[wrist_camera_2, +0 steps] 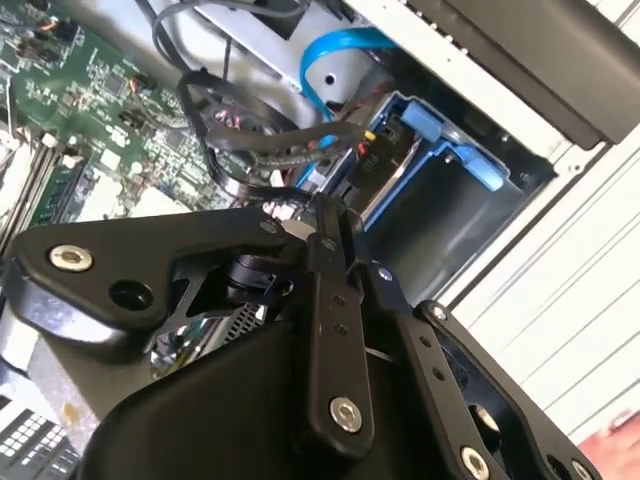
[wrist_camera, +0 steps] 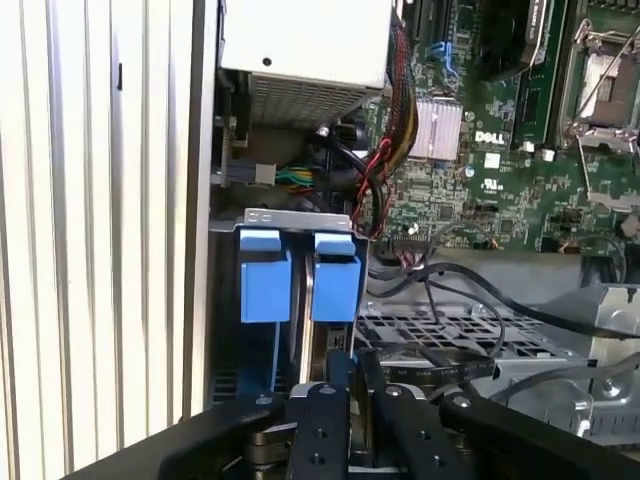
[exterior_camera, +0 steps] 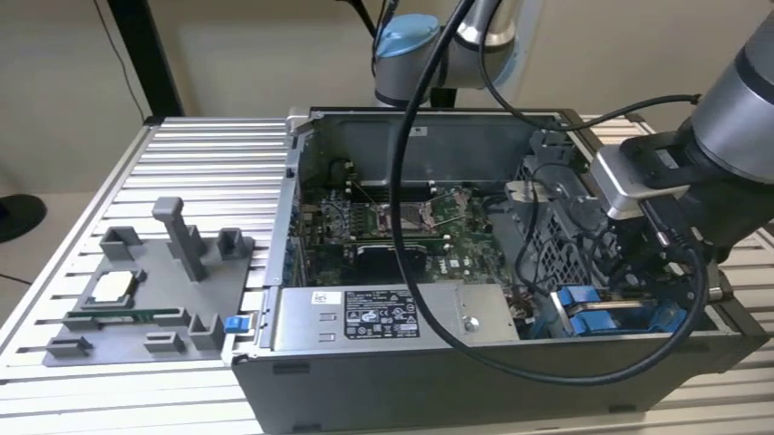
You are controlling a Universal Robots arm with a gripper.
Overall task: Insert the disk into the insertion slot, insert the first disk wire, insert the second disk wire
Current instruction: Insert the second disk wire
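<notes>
your gripper (wrist_camera: 352,385) hangs low over the insertion slot (wrist_camera: 300,275) at the computer case's (exterior_camera: 484,381) front corner, fingers clenched on a black wire connector (wrist_camera_2: 325,215). the disk (wrist_camera: 318,345) sits on edge in that slot between the blue tabs.

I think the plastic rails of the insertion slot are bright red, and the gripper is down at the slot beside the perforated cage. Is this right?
Not quite: the rails of the insertion slot are bright blue, not red, as the first wrist view shows. The rest holds: the gripper is down at the slot, beside the perforated cage.
</notes>
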